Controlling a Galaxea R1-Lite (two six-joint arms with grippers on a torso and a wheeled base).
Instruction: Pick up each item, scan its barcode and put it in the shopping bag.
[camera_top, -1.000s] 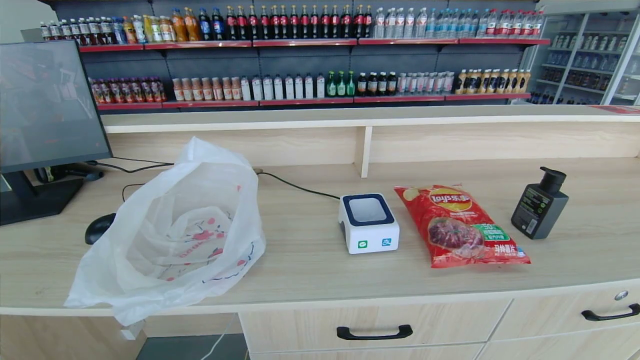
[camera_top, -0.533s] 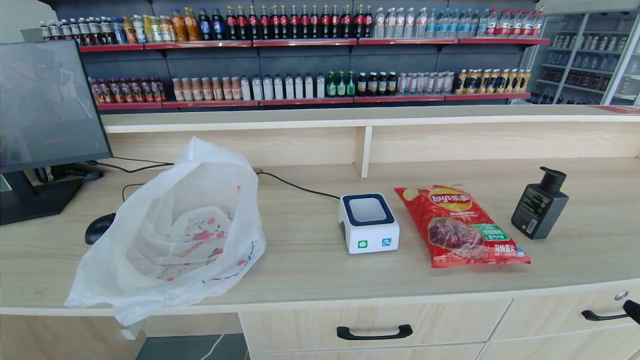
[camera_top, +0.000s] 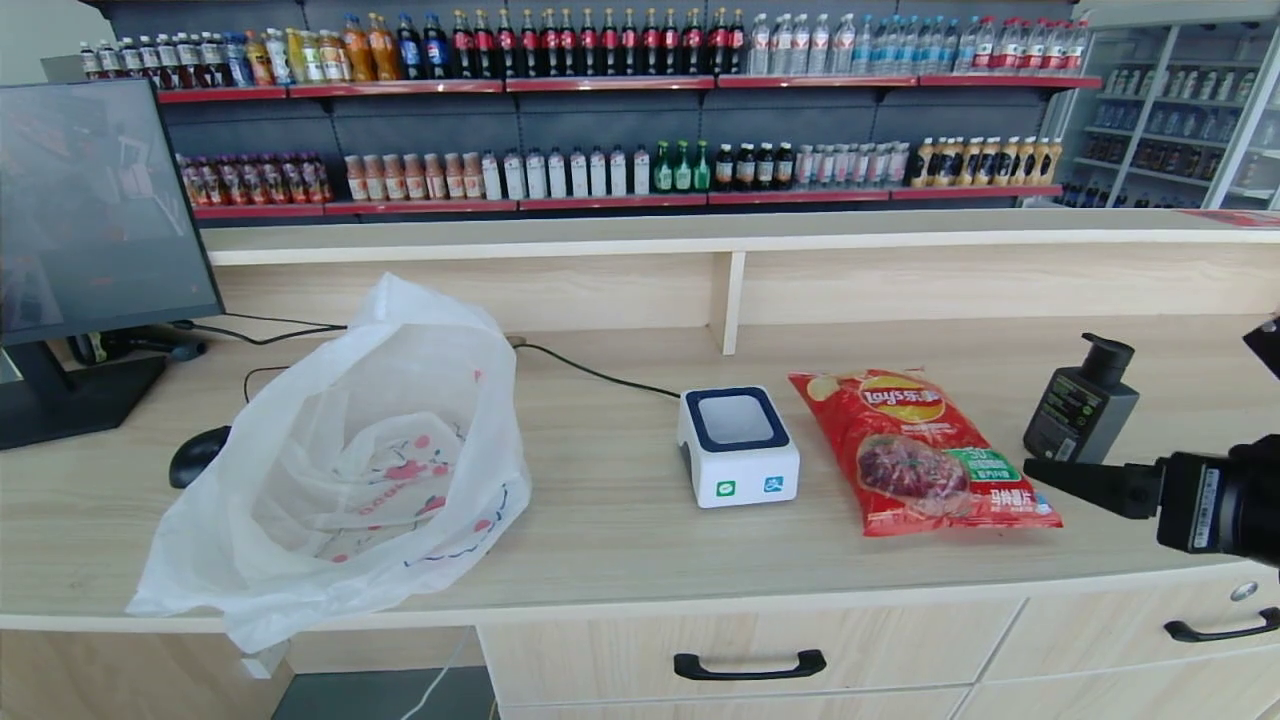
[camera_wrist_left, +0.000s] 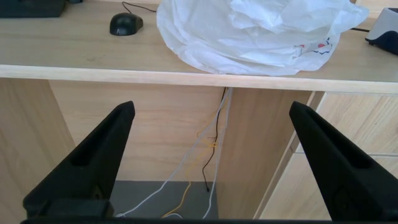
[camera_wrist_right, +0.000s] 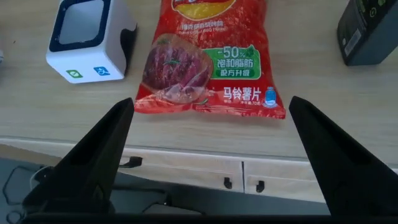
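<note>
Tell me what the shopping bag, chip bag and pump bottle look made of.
Shopping bag: thin, translucent white plastic film; it crumples and its print shows through.
Chip bag: glossy printed film, plastic or foil-lined; sheen and puffy creases.
Pump bottle: probably rigid plastic, dark matte; flat, glare-free faces.

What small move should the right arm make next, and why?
Probably bring the right pincer down and forward onto the chip bag: its jaws stand open and empty, and the bag lies flat on the counter, untouched, between the scanner and the pump bottle.
</note>
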